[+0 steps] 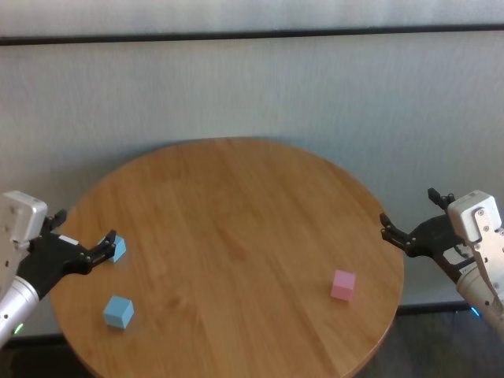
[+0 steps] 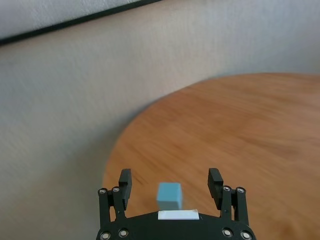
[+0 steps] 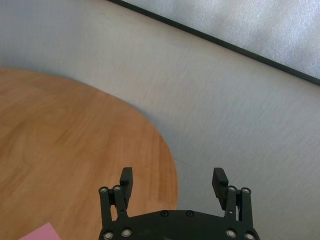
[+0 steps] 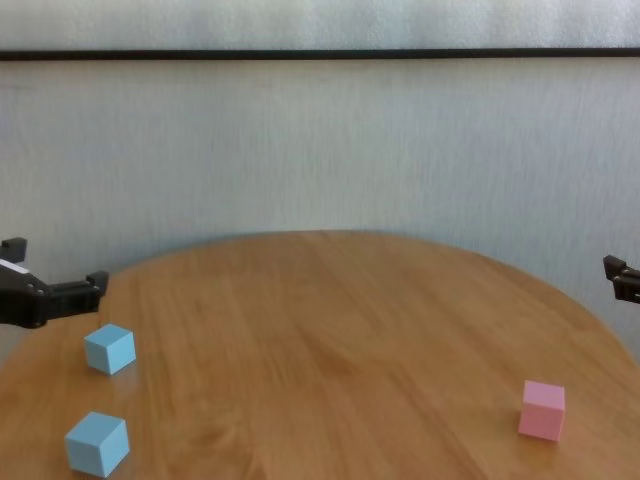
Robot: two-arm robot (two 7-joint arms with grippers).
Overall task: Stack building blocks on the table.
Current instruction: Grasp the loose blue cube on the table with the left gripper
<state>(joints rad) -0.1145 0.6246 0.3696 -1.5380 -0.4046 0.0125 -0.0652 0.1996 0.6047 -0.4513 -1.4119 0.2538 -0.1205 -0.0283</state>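
- Grey-white wall with a dark horizontal strip stands behind the large round tabletop [image 1: 236,228] of smooth orange-brown wood grain.
- Three small matte cubes lie on it, all single and well apart from each other, so no stacking is done yet.
- On the clock face of the tabletop in the head view, the first light blue matte cube [image 1: 118,250] sits at about 9 o'clock near the rim.
- The second light blue matte cube [image 1: 118,312] sits at about 8 o'clock, closer to the robot.
- The pink matte cube [image 1: 342,284] sits at about 4 o'clock, near the opposite rim.
- The left end effector [image 2: 171,184] hangs low at the 9 o'clock edge with its fingers apart; the first blue cube is between them in the left wrist view, but nothing is clamped.
- The right end effector [image 3: 173,181] waits beyond the rim at about 3 o'clock, fingers apart and empty, with the pink cube near it.
- My judgement: the task is at its start; the first grasp is being prepared, and lifting, placing and two stackings are all left.
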